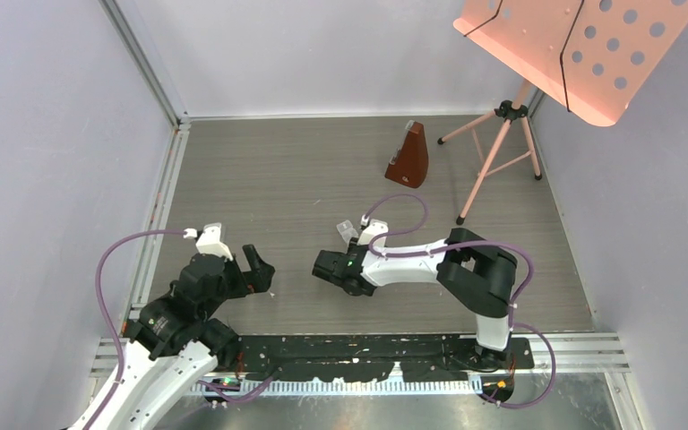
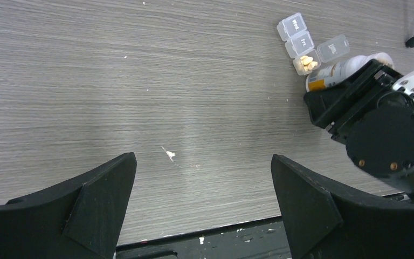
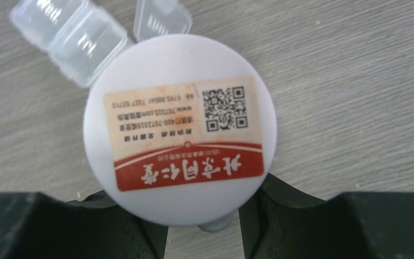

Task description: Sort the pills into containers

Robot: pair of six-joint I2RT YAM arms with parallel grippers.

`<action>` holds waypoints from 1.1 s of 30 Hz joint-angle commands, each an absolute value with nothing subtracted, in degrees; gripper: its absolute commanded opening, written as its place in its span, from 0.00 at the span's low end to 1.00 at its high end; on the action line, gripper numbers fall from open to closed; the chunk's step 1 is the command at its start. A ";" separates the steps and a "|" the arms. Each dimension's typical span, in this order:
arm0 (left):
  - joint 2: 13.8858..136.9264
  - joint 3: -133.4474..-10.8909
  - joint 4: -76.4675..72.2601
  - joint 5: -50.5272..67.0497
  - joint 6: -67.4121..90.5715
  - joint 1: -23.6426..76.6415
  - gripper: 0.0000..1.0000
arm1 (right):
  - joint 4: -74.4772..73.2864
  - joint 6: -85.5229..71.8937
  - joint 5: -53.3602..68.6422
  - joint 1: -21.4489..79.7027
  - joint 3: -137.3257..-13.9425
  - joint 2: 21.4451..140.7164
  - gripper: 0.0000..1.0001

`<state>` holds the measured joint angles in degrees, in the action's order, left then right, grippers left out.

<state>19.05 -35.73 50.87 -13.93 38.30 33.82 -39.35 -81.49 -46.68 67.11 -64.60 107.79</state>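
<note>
Spanning the overhead view, a grey wood-grain bench point(image 1: 322, 179) carries a pink music stand point(image 1: 582, 54) at its far right and a brown metronome point(image 1: 408, 157) to the stand's left. Of these, only a foot of the stand shows in the wrist cameras.

The left claw point(image 2: 202, 158) hangs over bare bench near the front edge, its fingers spread wide. The right claw point(image 1: 324, 267), near the middle, is closed around a white pill bottle point(image 3: 178, 129). Its own camera shows dark fingers against both sides and the bottle's round end, with an orange label and QR code, filling the frame.

The left wrist view shows the bottle's side and what lies just beside it: a clear three-compartment pill box point(image 2: 299, 38) on the bench, two lids shut and the end lid point(image 2: 333, 47) flipped open. Yellowish pills point(image 2: 307, 62) sit in that open compartment, which the bottle hides from the right wrist view. From overhead the pills cannot be made out.
</note>
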 commanded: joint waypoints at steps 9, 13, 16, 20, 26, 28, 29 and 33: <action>19.60 -35.24 46.88 -12.02 37.65 33.64 0.99 | -33.04 -77.77 -50.16 56.33 -56.78 104.64 0.50; 20.69 -35.44 46.15 -12.11 37.38 33.64 0.99 | -31.11 -73.79 -50.53 53.67 -55.79 104.00 0.50; 21.90 -35.89 46.10 -11.98 37.27 33.66 0.99 | -29.37 -71.50 -50.42 52.21 -55.18 103.62 0.50; 23.28 -36.19 45.53 -11.40 37.35 33.61 0.99 | -28.08 -69.35 -50.39 51.25 -54.94 103.58 0.50; 25.37 -36.55 44.16 -10.84 37.53 33.64 0.99 | -26.76 -67.92 -49.96 49.48 -54.41 103.67 0.51; 26.13 -36.82 43.84 -10.56 37.47 33.66 0.99 | -25.79 -66.87 -49.75 48.76 -53.92 103.51 0.51; 26.65 -36.87 43.71 -10.43 37.45 33.62 0.99 | -25.46 -66.57 -49.75 48.29 -53.81 103.51 0.51; 28.28 -37.10 42.82 -9.87 37.45 33.62 0.99 | -24.32 -65.39 -49.28 46.77 -53.49 103.78 0.51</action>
